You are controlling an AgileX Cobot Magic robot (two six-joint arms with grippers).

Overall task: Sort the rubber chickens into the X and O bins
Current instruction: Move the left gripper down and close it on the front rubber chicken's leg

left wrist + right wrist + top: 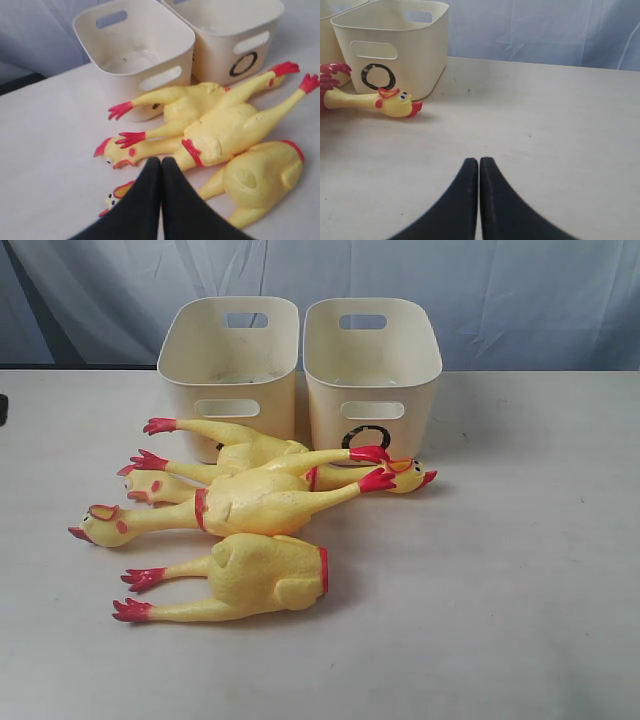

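So the rubber chickens (260, 502) are all heaped on the table (520, 590) right in front of both bins. One head (410, 475) lies just by the O bin's front wall, near the O. The second bin (230, 350) sits just beside the O bin, and the headless body (265, 575) lies farthest from it. On the left gripper (161, 167) and right gripper (479, 167), jaws are pressed together, gripping nothing.

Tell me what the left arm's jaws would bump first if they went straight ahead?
Probably the middle rubber chicken, at its neck by the red ring; the shut jaws point right at it. How high they hover above it is unclear.
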